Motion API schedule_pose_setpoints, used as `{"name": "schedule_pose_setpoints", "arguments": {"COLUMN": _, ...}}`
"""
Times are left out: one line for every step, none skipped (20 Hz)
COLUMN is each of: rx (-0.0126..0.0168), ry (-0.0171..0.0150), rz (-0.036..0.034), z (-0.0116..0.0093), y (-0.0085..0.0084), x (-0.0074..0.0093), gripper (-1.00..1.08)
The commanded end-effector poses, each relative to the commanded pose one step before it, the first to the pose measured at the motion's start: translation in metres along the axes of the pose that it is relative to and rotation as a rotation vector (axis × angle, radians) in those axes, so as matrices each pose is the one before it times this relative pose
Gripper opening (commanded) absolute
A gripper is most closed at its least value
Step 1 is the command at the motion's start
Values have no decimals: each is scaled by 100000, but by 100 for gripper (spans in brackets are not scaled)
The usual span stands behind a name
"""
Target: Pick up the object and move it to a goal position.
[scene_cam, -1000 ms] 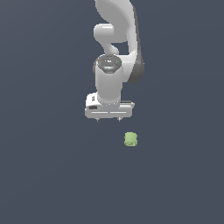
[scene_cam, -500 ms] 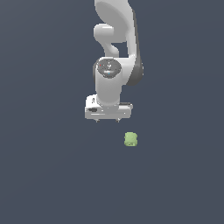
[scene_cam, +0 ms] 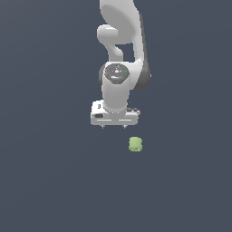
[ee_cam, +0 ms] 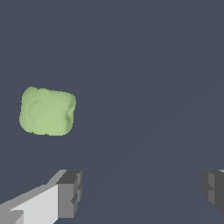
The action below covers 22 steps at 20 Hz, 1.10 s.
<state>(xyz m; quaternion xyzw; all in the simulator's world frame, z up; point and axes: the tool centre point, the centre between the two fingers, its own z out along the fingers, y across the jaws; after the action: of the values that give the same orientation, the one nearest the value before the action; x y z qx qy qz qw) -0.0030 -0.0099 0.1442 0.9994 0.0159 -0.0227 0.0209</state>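
White gripper (scene_cam: 114, 126), fingers spread wide and holding nothing, beside a small green object (scene_cam: 135, 144) on a grey floor (scene_cam: 54, 181).

The lump (scene_cam: 135, 144) sits on the desk (scene_cam: 50, 181) just toward the exterior view's right of the pincer (scene_cam: 113, 127), lower in that view and apart from it, outside the wide gap between the two fingers (ee_cam: 69, 194), touching neither.
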Motion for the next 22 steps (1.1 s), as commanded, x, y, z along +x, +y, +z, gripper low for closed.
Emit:
{"name": "schedule_pose_setpoints", "arguments": {"rx": 248, "ry": 399, "rz": 1117, "z": 378, "y": -927, "x": 473, "gripper": 100}}
{"name": "schedule_pose_setpoints", "arguments": {"rx": 133, "ry": 219, "rz": 630, "z": 194, "y": -462, "x": 237, "gripper": 100}}
{"name": "schedule_pose_setpoints", "arguments": {"rx": 154, "ry": 237, "rz": 695, "z": 217, "y": -513, "x": 251, "gripper": 100}}
{"name": "schedule_pose_setpoints", "arguments": {"rx": 179, "ry": 258, "rz": 767, "z": 240, "y": -565, "x": 263, "gripper": 100}}
{"name": "schedule_pose_setpoints", "arguments": {"rx": 205, "ry": 275, "rz": 833, "z": 265, "y": -623, "x": 273, "gripper": 100}}
{"name": "schedule_pose_setpoints", "arguments": {"rx": 234, "ry": 291, "rz": 905, "z": 292, "y": -678, "x": 278, "gripper": 100}}
{"name": "schedule_pose_setpoints", "arguments": {"rx": 266, "ry": 304, "rz": 976, "z": 320, "y": -737, "x": 279, "gripper": 100}}
{"name": "schedule_pose_setpoints", "arguments": {"rx": 298, "ry": 313, "rz": 1040, "z": 346, "y": -789, "x": 274, "gripper": 100}}
{"name": "schedule_pose_setpoints", "arguments": {"rx": 302, "ry": 291, "rz": 1006, "z": 339, "y": -764, "x": 241, "gripper": 100}}
{"name": "schedule_pose_setpoints", "arguments": {"rx": 293, "ry": 262, "rz": 941, "z": 321, "y": -717, "x": 204, "gripper": 100}}
{"name": "schedule_pose_setpoints", "arguments": {"rx": 283, "ry": 234, "rz": 876, "z": 303, "y": -668, "x": 172, "gripper": 100}}
{"name": "schedule_pose_setpoints", "arguments": {"rx": 268, "ry": 208, "rz": 808, "z": 283, "y": -619, "x": 143, "gripper": 100}}
{"name": "schedule_pose_setpoints", "arguments": {"rx": 253, "ry": 184, "rz": 742, "z": 262, "y": -566, "x": 118, "gripper": 100}}
{"name": "schedule_pose_setpoints", "arguments": {"rx": 235, "ry": 161, "rz": 675, "z": 240, "y": -513, "x": 97, "gripper": 100}}
{"name": "schedule_pose_setpoints", "arguments": {"rx": 214, "ry": 139, "rz": 603, "z": 217, "y": -462, "x": 78, "gripper": 100}}
{"name": "schedule_pose_setpoints", "arguments": {"rx": 193, "ry": 120, "rz": 536, "z": 193, "y": -407, "x": 62, "gripper": 100}}
{"name": "schedule_pose_setpoints", "arguments": {"rx": 170, "ry": 102, "rz": 467, "z": 169, "y": -353, "x": 49, "gripper": 100}}
{"name": "schedule_pose_setpoints", "arguments": {"rx": 146, "ry": 84, "rz": 397, "z": 144, "y": -298, "x": 38, "gripper": 100}}
{"name": "schedule_pose_setpoints", "arguments": {"rx": 120, "ry": 67, "rz": 324, "z": 118, "y": -245, "x": 28, "gripper": 100}}
{"name": "schedule_pose_setpoints", "arguments": {"rx": 93, "ry": 51, "rz": 250, "z": 93, "y": -192, "x": 20, "gripper": 100}}
{"name": "schedule_pose_setpoints", "arguments": {"rx": 67, "ry": 36, "rz": 180, "z": 66, "y": -137, "x": 13, "gripper": 100}}
{"name": "schedule_pose_setpoints", "arguments": {"rx": 41, "ry": 22, "rz": 110, "z": 40, "y": -81, "x": 8, "gripper": 100}}
